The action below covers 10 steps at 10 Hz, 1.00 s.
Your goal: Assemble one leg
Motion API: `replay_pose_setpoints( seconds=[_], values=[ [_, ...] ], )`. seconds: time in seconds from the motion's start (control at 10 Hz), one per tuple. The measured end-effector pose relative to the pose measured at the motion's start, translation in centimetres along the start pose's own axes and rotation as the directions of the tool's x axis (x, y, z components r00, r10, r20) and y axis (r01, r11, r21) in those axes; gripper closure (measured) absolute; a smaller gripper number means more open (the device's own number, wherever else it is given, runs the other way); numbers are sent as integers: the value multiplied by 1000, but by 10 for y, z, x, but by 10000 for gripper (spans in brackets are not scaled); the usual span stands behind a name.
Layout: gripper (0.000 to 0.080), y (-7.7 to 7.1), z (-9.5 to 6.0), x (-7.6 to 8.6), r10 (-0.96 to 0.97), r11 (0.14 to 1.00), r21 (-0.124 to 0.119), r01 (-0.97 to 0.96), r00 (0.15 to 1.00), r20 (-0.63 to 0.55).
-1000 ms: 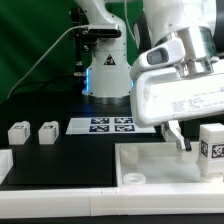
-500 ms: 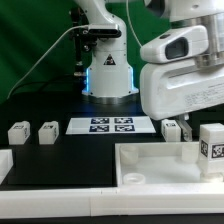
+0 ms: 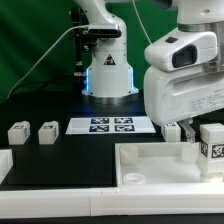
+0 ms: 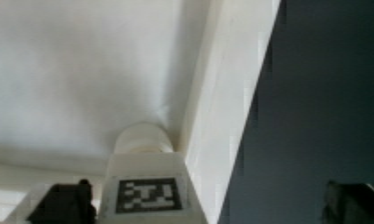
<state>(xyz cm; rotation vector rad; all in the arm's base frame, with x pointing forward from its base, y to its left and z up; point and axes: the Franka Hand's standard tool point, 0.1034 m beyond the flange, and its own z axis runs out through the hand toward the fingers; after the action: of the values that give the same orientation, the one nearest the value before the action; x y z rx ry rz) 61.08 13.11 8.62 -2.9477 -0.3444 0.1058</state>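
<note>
Leg (image 3: 211,140): on the tray (image 3: 150,165), by its near rim, exterior view's right.
Axis: upright, tag facing the exterior camera.
Gripper (image 4: 205,205): spread wide, holding nothing, over the leg.

On the black table (image 3: 70,155), the marker board (image 3: 110,125) lies in the middle, in front of the white robot base (image 3: 105,70). To the exterior view's left of it a small white plastic block (image 3: 18,131) stands just beside a second such block (image 3: 48,131). The large white plastic tray with raised rim (image 3: 150,165) lies nearest the camera. The small white tagged plastic leg (image 3: 211,141) stands at its end toward the exterior view's right.
</note>
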Motion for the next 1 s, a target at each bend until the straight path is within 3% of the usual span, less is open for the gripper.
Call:
replay_pose_setpoints(
  seconds=[0.1,0.3,0.5,1.0],
  values=[
    [150,2,0,0,5,1000,-1,-5,1000,1],
    [150,8,-3,5,70,997,-31,-71,997,-11],
    [150,2,-3,10,115,993,-33,-117,993,-39],
    [150,15,4,19,105,994,-34,-108,992,-76]
  ],
)
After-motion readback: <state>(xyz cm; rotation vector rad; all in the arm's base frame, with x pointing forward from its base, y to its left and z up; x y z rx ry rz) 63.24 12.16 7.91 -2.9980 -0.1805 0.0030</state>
